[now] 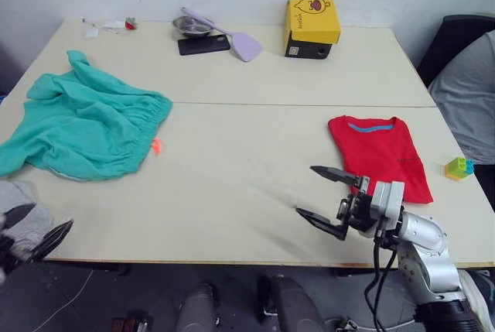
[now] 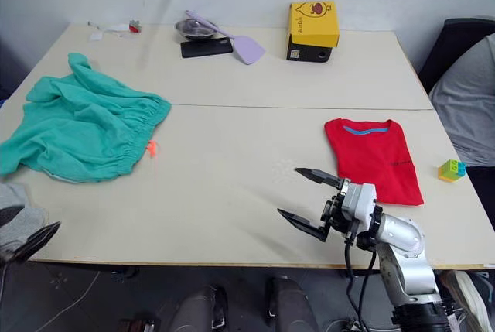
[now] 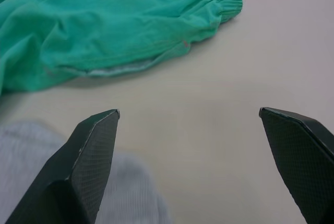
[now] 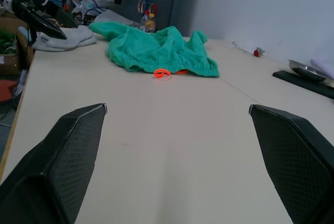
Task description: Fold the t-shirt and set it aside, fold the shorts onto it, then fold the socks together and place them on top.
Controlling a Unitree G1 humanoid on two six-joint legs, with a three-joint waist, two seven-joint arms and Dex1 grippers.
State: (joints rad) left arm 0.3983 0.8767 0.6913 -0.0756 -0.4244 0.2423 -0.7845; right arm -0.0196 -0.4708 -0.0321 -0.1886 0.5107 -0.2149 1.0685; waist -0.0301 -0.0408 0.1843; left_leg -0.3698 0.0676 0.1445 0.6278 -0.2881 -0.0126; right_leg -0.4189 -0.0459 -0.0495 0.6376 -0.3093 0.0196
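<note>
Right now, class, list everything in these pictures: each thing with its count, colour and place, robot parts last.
t-shirt: one, red, folded, table's right side.
shorts: one, teal-green, crumpled, table's left side.
socks: light grey, near left corner; count unclear.
box: one, yellow on black, far edge.
spatula: one, lilac, far edge.
bowl: one, metal, beside spatula.
phone: one, black, under spatula.
toy block: one, green-yellow, right edge.
table: one, cream.
left gripper: jaws open, by socks.
right gripper: jaws open, near t-shirt.

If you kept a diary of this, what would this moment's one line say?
t-shirt: folded, table's right | shorts: crumpled, left | socks: near left gripper | both grippers open, empty
</note>
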